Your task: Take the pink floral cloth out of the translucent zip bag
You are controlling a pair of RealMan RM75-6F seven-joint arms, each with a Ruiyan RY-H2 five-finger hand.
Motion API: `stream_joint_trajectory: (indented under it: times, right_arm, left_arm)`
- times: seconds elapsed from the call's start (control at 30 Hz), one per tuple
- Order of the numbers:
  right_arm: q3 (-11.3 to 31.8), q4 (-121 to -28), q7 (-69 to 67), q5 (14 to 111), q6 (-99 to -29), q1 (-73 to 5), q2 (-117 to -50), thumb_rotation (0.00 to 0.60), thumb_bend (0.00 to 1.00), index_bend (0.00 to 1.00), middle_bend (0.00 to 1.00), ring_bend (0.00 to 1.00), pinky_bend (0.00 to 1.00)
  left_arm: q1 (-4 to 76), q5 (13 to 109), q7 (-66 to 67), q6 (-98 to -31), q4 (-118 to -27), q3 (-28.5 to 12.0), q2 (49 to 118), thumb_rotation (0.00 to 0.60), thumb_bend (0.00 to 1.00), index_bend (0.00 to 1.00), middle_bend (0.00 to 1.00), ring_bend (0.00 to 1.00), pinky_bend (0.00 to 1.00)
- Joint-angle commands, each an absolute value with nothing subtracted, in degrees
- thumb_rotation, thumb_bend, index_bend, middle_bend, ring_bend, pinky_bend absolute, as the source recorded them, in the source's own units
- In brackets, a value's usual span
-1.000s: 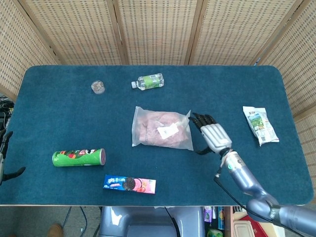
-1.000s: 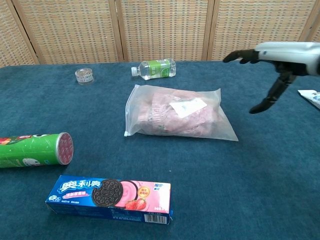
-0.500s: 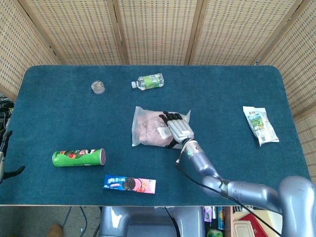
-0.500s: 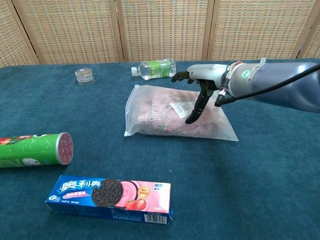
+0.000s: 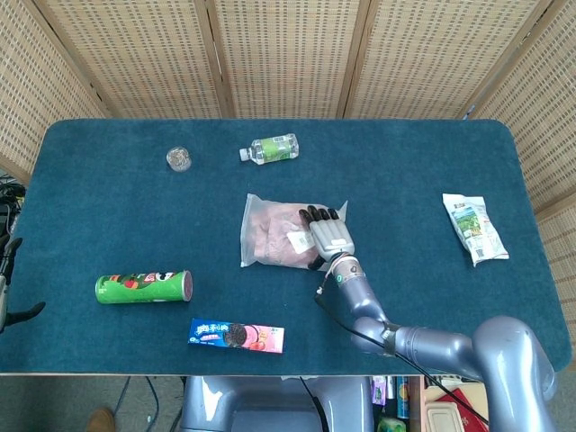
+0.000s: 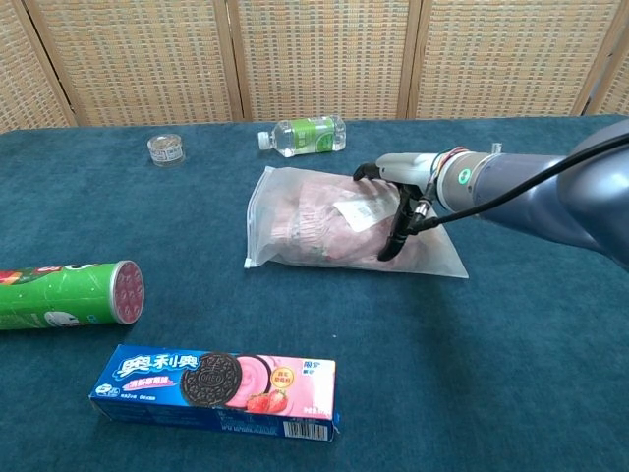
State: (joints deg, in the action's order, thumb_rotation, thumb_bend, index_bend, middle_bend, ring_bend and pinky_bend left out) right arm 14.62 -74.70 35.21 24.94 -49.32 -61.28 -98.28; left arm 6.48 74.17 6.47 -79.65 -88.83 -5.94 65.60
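While right hand [image 5: 330, 238] is flat over translucent zip bag [image 5: 270, 234] at mid-table, fingers apart, gripping nothing, thumb hooked down at bag's near edge. Pink floral cloth [image 6: 314, 218] sealed inside, directly beneath hand. Left hand [image 5: 7, 279] barely visible at table's left edge; state unclear.

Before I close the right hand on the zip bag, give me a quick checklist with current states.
1. Right hand over the zip bag: ok, above its right half.
2. Fingers touching the bag: cannot tell.
3. Pink floral cloth inside: ok, still fully in the bag.
4. Bag seal open: cannot tell.
5. Left hand ready to pin the bag: not ok, barely visible at the table's left edge.
6. Water bottle clear of the bag: ok, apart.
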Motion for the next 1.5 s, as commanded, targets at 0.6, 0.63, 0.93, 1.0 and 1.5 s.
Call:
stream_joint_trajectory:
  times: [0.6,0.63,0.93,1.0,1.5]
  right_arm:
    - [13.2,-68.0,21.6,45.4,-49.3,-56.5,-101.5,0.6,0.72,0.61,0.64,0.6,0.68]
    - [13.1,-68.3,20.5,46.7,-49.4,-56.1,-101.2,0.6,0.73,0.61,0.64,0.6,0.68]
    - [13.7,-74.0,6.2,61.7,-51.2,-52.6,-95.9,0.6,0.72,0.61,0.65,0.6,0.69]
    - [13.8,-74.6,4.8,63.6,-51.5,-52.5,-95.3,0.6,0.72,0.61,0.65,0.6,0.68]
    - [16.3,-78.5,6.5,64.7,-51.3,-54.3,-95.6,0.6,0.73,0.61,0.65,0.61,0.69]
  left_arm:
    - [7.1,73.5,7.9,-78.6,-88.3,-5.7,66.6,0.6,0.12,0.0,0.0,0.0,0.0]
    - [7.2,73.5,7.7,-78.5,-88.3,-5.8,66.6,0.6,0.12,0.0,0.0,0.0,0.0]
    - [10.6,75.9,3.7,-76.1,-88.8,-7.8,65.0,0.6,0.12,0.0,0.0,0.0,0.0]
    - [12.2,76.7,2.8,-74.5,-89.2,-8.4,64.0,0.6,0.12,0.0,0.0,0.0,0.0]
    - [29.3,83.2,-6.9,-60.0,-86.9,-13.0,66.6,0.6,0.12,0.26,0.0,0.0,0.0]
